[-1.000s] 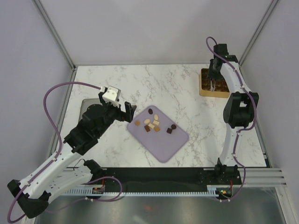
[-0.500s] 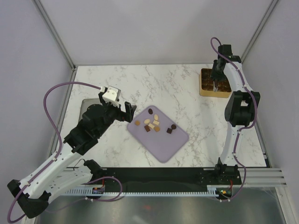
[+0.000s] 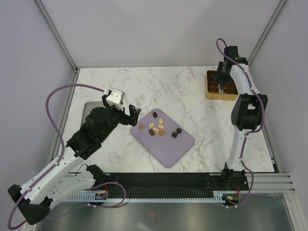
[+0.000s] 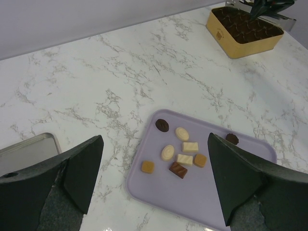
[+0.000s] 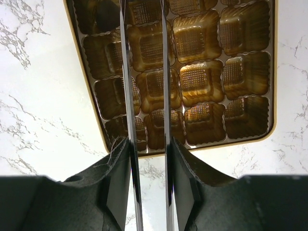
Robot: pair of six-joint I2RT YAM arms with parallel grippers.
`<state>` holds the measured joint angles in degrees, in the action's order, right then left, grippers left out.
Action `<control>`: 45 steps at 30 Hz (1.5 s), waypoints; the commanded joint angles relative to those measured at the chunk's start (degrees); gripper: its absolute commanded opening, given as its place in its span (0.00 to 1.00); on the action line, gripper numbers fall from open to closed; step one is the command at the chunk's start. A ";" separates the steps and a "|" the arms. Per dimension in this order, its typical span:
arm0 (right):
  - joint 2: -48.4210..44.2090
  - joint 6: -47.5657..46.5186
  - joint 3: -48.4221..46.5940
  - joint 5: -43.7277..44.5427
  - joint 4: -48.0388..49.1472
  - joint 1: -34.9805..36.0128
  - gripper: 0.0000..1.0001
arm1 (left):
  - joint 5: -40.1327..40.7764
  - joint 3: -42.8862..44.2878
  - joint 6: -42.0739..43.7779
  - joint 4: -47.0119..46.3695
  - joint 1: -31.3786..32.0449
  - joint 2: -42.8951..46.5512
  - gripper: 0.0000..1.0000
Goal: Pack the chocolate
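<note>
**Right hand holds nearly still over the tray; chocolate unmoved on the mat**

Nearest the arm bases, the left hand (image 3: 132, 117) hovers just off the left edge of the lilac mat (image 3: 166, 149). Its jaws are spread wide and hold nothing. It stands where it did a second ago, with a grey metal pan (image 3: 88, 109) on the bench (image 3: 183, 91) just behind it.

Most of the chocolate (image 3: 157, 130) lies on the mat, in the half nearer the left hand. A loose cluster of dark brown, caramel and cream-white pieces sits together, and two dark pieces (image 3: 176, 133) lie slightly apart towards the right. None touches either hand, and none has shifted since the earlier pictures.

At the far right corner of the bench stands the gold tray (image 3: 210, 92). Little has changed here. The right wrist is about where it was a second ago. The right hand (image 3: 221, 87) still points down over the tray's left columns. In the right wrist view its two thin fingers (image 5: 126, 96) stand slightly apart. The gold compartments show through the gap between them, and nothing is gripped.
</note>
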<state>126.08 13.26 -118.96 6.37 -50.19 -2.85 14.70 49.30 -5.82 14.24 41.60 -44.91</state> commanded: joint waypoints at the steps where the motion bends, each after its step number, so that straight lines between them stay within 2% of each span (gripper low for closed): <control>1: -1.10 0.01 -0.84 -0.48 1.24 -0.05 0.43 | 1.21 0.18 2.66 -1.58 0.23 0.43 0.97; 7: -1.89 -0.07 -0.92 0.22 1.24 0.04 0.52 | 1.12 0.18 2.57 -1.58 0.23 0.52 0.97; 14: -4.35 0.37 -2.69 -0.31 -0.60 0.48 0.52 | 1.21 0.18 2.57 -1.58 0.23 0.70 0.97; 18: -9.62 0.90 -0.84 0.05 -1.48 4.06 0.51 | 1.21 0.18 2.57 -1.67 0.23 0.70 0.97; 23: -18.74 0.19 9.07 0.92 -1.75 11.19 0.50 | 1.12 0.10 2.49 -1.58 0.14 0.52 0.97; 27: -25.61 -0.25 18.74 2.58 -1.05 21.01 0.50 | 0.77 0.18 2.57 -1.58 0.14 0.52 0.97; 30: -30.88 0.19 25.60 1.46 -0.61 25.51 0.50 | 0.86 0.27 2.49 -1.58 0.14 0.52 0.97; 37: -43.89 2.91 41.76 0.40 -0.69 34.66 0.49 | 1.21 0.01 2.57 -1.58 0.23 0.61 0.97; 45: -55.67 8.54 53.29 0.56 -4.82 43.46 0.49 | 1.03 -0.08 2.49 -1.58 0.14 0.34 0.97</control>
<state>73.63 18.41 -67.72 5.82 -53.19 39.42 14.74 49.30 -5.80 14.24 41.60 -44.84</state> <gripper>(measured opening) 0.491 0.968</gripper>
